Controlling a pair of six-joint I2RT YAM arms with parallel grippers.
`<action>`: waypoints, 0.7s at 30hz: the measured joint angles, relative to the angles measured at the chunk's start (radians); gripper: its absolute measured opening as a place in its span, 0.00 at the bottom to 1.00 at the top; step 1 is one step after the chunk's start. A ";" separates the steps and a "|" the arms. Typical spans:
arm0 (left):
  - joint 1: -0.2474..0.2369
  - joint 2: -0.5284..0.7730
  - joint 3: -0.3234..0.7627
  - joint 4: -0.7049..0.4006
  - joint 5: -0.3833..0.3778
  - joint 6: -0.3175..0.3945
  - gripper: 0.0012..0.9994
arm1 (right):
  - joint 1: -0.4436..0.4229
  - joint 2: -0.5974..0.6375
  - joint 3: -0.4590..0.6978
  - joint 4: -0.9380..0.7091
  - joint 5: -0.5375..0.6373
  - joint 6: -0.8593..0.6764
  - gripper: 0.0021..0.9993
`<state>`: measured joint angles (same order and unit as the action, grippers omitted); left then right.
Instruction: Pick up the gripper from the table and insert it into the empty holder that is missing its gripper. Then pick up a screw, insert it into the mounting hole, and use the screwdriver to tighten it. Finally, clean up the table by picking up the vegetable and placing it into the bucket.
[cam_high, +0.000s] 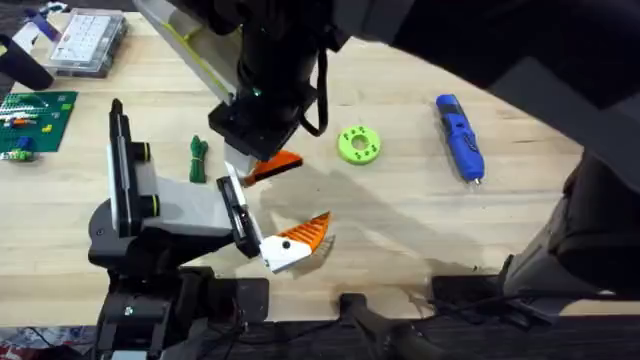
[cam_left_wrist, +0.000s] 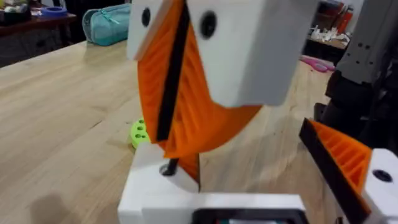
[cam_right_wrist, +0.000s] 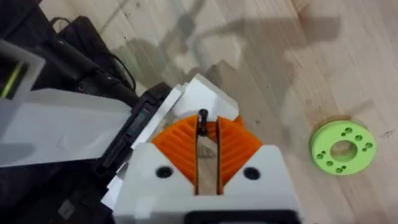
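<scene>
The holder (cam_high: 170, 210) lies at the table's (cam_high: 420, 230) left, its black end plate (cam_high: 236, 215) facing right. Two orange gripper fingers are fitted on it. My right gripper (cam_high: 268, 165) hangs over the plate's far end, shut on a small black screw (cam_right_wrist: 203, 121) just above the other gripper's white block base (cam_right_wrist: 199, 93). In the left wrist view that screw (cam_left_wrist: 168, 167) stands at the block's hole (cam_left_wrist: 155, 186). My left gripper (cam_left_wrist: 261, 180) stands open, its fingers (cam_left_wrist: 348, 162) well apart. The blue screwdriver (cam_high: 460, 135) lies right, the green vegetable (cam_high: 198, 160) beside the holder. The bucket is at the far upper left.
A lime-green ring disc (cam_high: 359, 145) lies between the holder and the screwdriver. A clear compartment box (cam_high: 85, 40) and a green board (cam_high: 35, 120) sit at the far left. The right arm spans darkly across the upper right.
</scene>
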<state>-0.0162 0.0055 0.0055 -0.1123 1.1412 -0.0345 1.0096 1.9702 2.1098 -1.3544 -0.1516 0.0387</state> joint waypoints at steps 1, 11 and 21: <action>0.000 0.000 0.000 0.000 0.000 0.000 0.99 | 0.000 0.000 0.000 0.000 0.000 0.000 0.13; 0.000 0.000 0.000 0.000 0.000 0.000 0.99 | 0.000 0.000 0.000 0.000 -0.003 0.003 0.01; 0.000 0.000 0.000 0.000 0.000 0.000 0.99 | 0.000 0.000 0.000 0.013 -0.003 -0.014 0.00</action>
<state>-0.0162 0.0055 0.0055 -0.1123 1.1412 -0.0345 1.0096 1.9705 2.1098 -1.3414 -0.1543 0.0251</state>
